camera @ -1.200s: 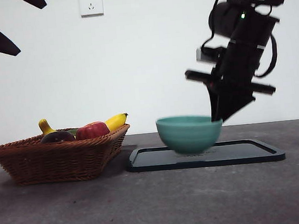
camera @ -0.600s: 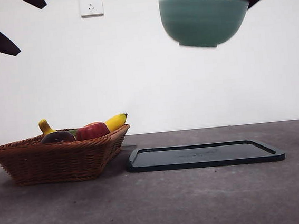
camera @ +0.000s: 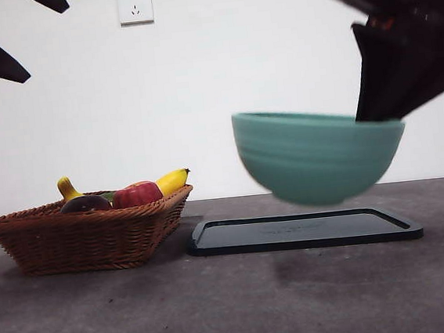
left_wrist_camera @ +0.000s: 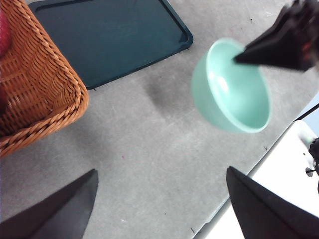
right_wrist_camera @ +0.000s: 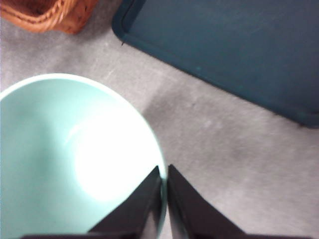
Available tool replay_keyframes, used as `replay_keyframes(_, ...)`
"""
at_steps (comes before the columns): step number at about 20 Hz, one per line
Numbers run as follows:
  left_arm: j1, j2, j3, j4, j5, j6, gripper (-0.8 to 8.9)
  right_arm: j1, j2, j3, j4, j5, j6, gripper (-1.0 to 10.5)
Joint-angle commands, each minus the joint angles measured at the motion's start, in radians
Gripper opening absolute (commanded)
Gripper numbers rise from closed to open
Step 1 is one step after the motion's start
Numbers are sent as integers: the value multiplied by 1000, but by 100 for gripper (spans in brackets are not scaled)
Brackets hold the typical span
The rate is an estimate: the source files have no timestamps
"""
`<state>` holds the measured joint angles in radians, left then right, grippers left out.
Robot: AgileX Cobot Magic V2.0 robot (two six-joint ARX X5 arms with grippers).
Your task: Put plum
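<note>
Grey tabletop [camera: 220,308] runs broad and bare in front of me, backed by a plain white wall with a socket [camera: 135,5] high up. From the left wrist view I see the table's edge close beyond the raised bowl, so room on that side is short, while the stretch between basket and tray edge lies open.

On the table a dark tray [camera: 303,230] lies flat, with nothing resting on it. Just beside its near corner stands the wicker basket [camera: 87,234], not quite touching as far as I can tell. My right gripper [right_wrist_camera: 164,185] has its jaws pinched narrow on the rim of the teal bowl [camera: 315,156], one jaw inside and one outside, holding it in the air, tilted, over the bare table next to the tray. That bowl and the dark arm fill the space above the tray's right half in the front view.

My left gripper [left_wrist_camera: 159,199] hangs high with its jaws spread wide, gripping nothing, above the open table near the basket's corner.

Plum-wise, the plum [camera: 85,203] sits in the basket beside the red apple [camera: 137,194], with the banana [camera: 172,180] behind, well apart from both grippers.
</note>
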<state>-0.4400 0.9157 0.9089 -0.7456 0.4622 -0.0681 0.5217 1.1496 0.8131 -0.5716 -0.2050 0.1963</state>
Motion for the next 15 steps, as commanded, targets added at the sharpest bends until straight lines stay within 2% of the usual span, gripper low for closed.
replay_keyframes(1, -6, 6, 19, 5, 3, 11, 405, 21, 42, -12, 33, 23, 33, 9)
replay_keyframes(9, -6, 6, 19, 2, 3, 11, 405, 77, 219, -14, 107, 61, 32, 9)
replay_keyframes(15, -6, 6, 19, -3, 3, 11, 405, 86, 245, -14, 107, 101, 32, 10)
